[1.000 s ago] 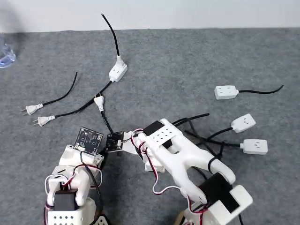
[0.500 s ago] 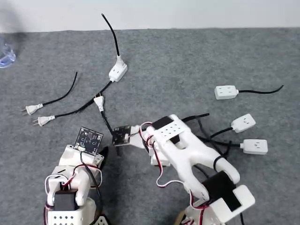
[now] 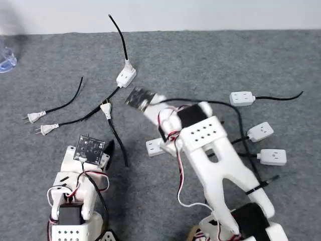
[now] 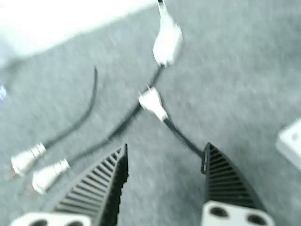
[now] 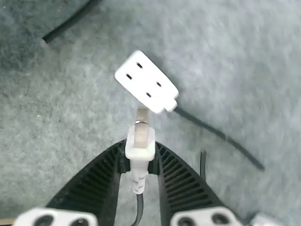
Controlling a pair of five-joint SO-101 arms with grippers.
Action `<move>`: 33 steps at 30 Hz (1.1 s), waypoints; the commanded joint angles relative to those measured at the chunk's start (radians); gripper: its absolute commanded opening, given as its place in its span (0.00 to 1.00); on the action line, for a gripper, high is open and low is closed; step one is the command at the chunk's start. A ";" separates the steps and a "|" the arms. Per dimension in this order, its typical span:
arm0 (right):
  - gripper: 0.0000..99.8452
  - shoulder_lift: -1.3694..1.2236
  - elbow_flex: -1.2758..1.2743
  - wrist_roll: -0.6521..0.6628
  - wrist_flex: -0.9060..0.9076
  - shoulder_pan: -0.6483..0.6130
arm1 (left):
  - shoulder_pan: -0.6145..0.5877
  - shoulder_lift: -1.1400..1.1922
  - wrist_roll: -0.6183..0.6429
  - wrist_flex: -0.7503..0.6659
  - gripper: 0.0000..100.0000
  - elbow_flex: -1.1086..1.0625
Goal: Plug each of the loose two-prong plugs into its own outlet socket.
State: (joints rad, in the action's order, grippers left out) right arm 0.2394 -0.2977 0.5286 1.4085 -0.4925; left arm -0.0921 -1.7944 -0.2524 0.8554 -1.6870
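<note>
plug [image 5: 139, 141] clamped in outstretched right tool [image 5: 140, 153]

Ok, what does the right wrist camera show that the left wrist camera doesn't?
Right wrist only: the right fingers shut on a held plug, prongs aimed at a double outlet lying just ahead. Left wrist only: open left fingers, and beyond them a middle plug, a pair of plugs and a far outlet. Both: grey carpet and black cords. A white corner at the left view's edge may be that double outlet; I can't tell.
</note>
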 commanded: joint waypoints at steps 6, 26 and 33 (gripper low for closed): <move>0.01 0.090 0.324 -0.069 0.274 0.048 | 0.117 -0.009 -0.014 0.049 0.24 0.036; 0.01 -0.122 0.390 -0.054 0.289 -0.246 | 0.247 -0.011 0.272 0.046 0.24 0.202; 0.01 -0.128 0.388 -0.054 0.242 -0.302 | 0.238 -0.032 0.356 0.086 0.24 0.245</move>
State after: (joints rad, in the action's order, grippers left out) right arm 0.1089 0.0384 0.4626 1.6786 -0.7702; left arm 0.1473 -1.8006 0.0453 0.9045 -1.5290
